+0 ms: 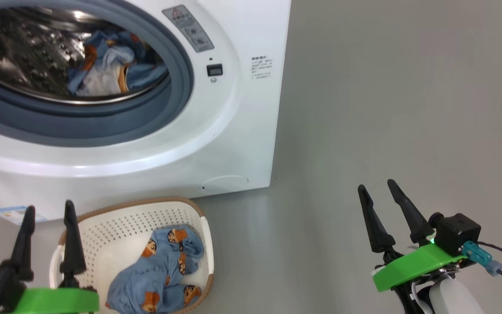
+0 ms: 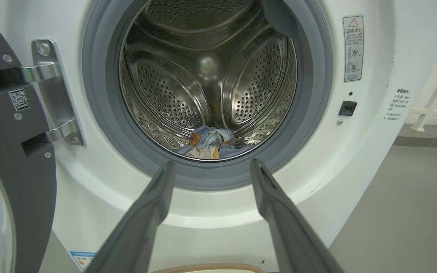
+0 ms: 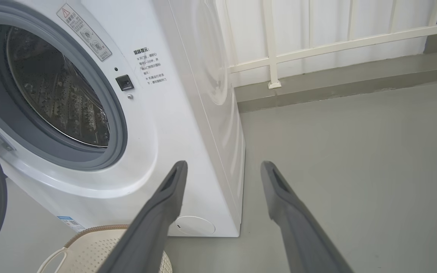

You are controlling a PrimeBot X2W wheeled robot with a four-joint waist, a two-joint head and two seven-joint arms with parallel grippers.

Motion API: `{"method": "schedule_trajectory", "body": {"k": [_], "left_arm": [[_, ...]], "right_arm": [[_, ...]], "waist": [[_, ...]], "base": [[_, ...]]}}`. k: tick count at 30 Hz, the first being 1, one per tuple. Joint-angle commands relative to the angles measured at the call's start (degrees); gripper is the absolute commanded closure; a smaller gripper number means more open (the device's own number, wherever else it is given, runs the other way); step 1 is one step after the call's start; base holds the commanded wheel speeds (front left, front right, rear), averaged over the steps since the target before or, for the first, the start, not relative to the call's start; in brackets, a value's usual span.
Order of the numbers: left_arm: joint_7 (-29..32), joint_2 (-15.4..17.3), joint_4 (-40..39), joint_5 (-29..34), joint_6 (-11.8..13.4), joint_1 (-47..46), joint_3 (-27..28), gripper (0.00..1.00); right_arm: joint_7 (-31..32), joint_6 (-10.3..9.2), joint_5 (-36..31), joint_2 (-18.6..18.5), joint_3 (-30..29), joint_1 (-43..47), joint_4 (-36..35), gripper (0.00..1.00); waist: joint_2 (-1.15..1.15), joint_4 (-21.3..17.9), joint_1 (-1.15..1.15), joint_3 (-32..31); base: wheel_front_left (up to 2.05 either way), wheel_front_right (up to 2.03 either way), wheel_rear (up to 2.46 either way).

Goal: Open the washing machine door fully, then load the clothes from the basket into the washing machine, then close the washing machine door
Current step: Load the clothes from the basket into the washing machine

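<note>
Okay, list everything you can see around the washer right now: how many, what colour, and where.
washing machine: one, white, straight ahead
washing machine door: one, dark, swung open at the left wrist view's left
drum: one, perforated steel, inside the machine
gasket: one, grey-blue, ringing the opening
clothes in the drum: one small heap, blue, orange and cream, at the drum's bottom
basket: one, cream-white with a brown rim, on the floor before the machine
clothes in the basket: one bundle, blue with orange prints
service flap: one, white, machine's lower right corner
railing: one, cream, beyond the machine
floor: grey
left gripper: one, dark fingers, open, by the basket
right gripper: one, dark fingers, open, over the floor
</note>
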Motion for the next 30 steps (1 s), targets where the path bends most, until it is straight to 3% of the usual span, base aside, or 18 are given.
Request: {"method": "schedule_trajectory", "body": {"k": [1,10,23,30], "left_arm": [[-0.52,0.82,-2.27,0.81,0.41,0.45,2.03,0.0],[-0.52,0.1,-8.53,2.93,3.27,8.44,1.78,0.0],[-0.52,0.05,-11.88,0.71,8.05,17.98,-1.75,0.0],[-0.52,0.04,-12.05,0.21,8.66,20.81,-3.15,0.0]], "right_arm": [[-0.27,0.09,-0.23,-0.06,1.29,0.65,-1.64,0.0],[-0.27,0.09,-1.51,-0.33,0.78,3.35,-3.15,0.0],[-0.27,0.09,-2.01,-0.98,0.32,6.7,-3.74,0.0],[-0.27,0.09,-2.17,-0.99,-0.03,7.93,-3.98,0.0]], "waist": [[0.0,-0.42,0.0,-1.58],[0.0,-0.6,0.0,-4.86],[0.0,-0.91,0.0,-9.68],[0.0,-0.39,0.0,-10.97]], "base": [[0.0,0.0,0.0],[0.0,0.0,0.0],[0.0,0.0,0.0],[0.0,0.0,0.0]]}}
